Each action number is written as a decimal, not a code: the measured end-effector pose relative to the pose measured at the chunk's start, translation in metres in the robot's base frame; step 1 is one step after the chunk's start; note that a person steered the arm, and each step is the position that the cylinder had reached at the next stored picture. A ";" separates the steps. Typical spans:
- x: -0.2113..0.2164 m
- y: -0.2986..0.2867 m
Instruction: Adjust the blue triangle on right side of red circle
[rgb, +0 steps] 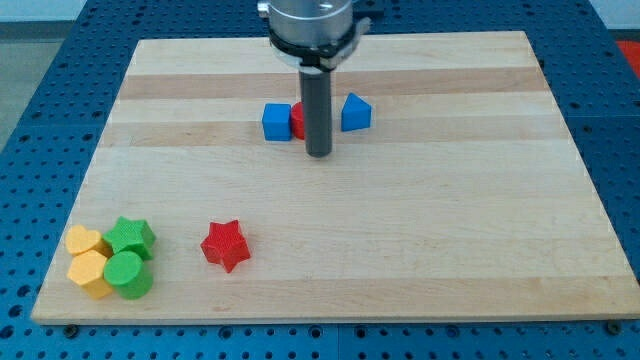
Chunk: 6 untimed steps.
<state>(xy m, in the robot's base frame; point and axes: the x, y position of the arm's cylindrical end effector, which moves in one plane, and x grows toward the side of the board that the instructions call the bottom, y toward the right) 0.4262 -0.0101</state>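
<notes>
At the far edge of the worktop, near its middle, a round housing (310, 22) shows, pale silver-grey on top with a broad black band around its lower part. A short black collar (317, 68) sits under that band, narrower than the housing and a little wider than what it carries. From it a straight, smooth, dark grey rod (318, 110) with a faint sheen along its length runs to my tip (319, 153), which is cut flat and plain.

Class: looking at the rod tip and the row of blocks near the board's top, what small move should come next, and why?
Probably slide my tip rightward, then up behind the blue triangle block. The tip sits just below the mostly hidden red circle block, and the triangle stands apart on its right.
</notes>
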 end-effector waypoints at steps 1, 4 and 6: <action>0.005 0.052; -0.107 0.146; -0.083 0.045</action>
